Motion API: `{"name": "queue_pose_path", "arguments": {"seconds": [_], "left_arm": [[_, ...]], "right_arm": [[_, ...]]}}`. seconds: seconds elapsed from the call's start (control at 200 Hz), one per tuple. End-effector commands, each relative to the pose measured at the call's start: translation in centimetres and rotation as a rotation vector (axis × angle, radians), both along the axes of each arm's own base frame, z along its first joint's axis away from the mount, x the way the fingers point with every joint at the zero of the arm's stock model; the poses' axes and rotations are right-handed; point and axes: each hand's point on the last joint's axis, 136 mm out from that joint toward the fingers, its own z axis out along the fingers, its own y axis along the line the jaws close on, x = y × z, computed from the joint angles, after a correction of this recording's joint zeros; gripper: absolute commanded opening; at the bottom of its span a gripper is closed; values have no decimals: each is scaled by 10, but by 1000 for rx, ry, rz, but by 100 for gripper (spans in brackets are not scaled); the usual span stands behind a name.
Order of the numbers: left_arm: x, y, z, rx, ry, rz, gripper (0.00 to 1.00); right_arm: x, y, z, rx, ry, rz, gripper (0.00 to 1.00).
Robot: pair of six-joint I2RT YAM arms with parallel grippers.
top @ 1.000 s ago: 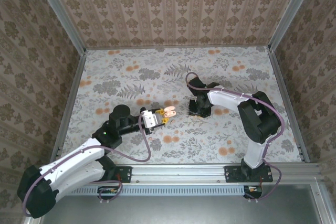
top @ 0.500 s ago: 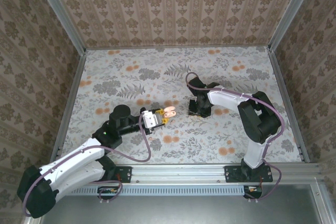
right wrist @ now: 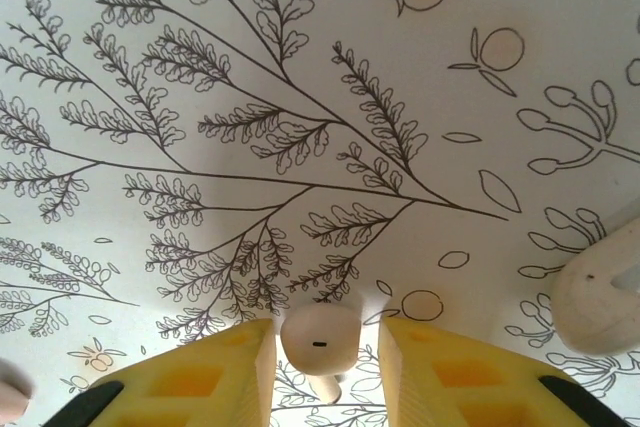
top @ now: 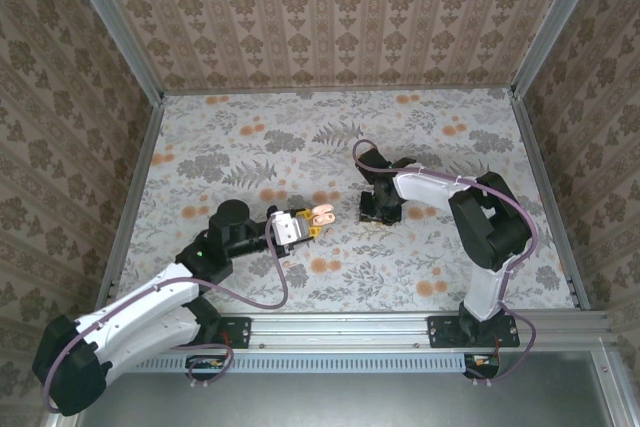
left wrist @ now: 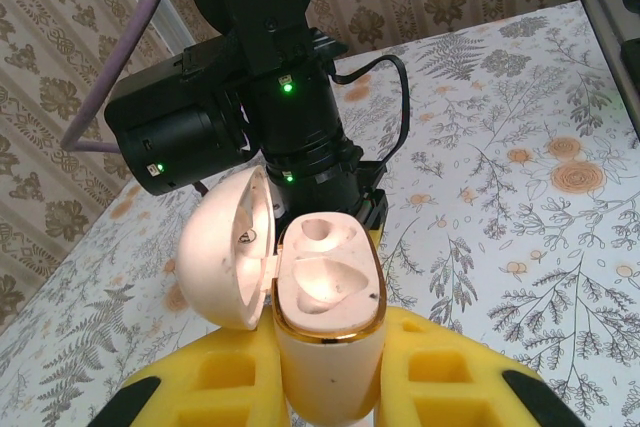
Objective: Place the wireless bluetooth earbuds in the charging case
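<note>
My left gripper [left wrist: 330, 372] is shut on the cream-pink charging case [left wrist: 330, 292], held upright above the table. Its lid [left wrist: 225, 247] hangs open to the left, and both wells are empty. In the top view the case [top: 321, 213] sits at the tip of the left gripper [top: 300, 226]. My right gripper [top: 375, 211] points straight down at the table. One of the wireless bluetooth earbuds [right wrist: 320, 342] lies between its yellow fingers [right wrist: 225, 372]. The right gripper [right wrist: 326, 329] is open, with a thin gap on each side of the earbud. A second earbud [right wrist: 598, 297] lies at the right.
The table [top: 250, 147] has a floral cover, with aluminium rails [top: 135, 197] and patterned walls around it. The right arm's black wrist [left wrist: 250, 117] is just beyond the case in the left wrist view.
The right arm has shifted very slightly over the earbud. The left arm and the case stay where they were.
</note>
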Motion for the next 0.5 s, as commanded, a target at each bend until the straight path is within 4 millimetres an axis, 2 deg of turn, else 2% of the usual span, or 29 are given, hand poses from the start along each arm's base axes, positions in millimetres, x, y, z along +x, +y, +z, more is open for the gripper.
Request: {"name": "queue_pose_path", "arguments": {"seconds": [0.0, 0.23, 0.495], "left_arm": [[-1, -1, 6, -3, -25, -10, 0], [0, -2, 7, -4, -22, -3, 0], [9, 0, 7, -3, -9, 49, 0]], "right_arm": [[-2, 3, -8, -8, 23, 17, 30], [0, 1, 1, -6, -6, 15, 23], [4, -3, 28, 8, -88, -2, 22]]}}
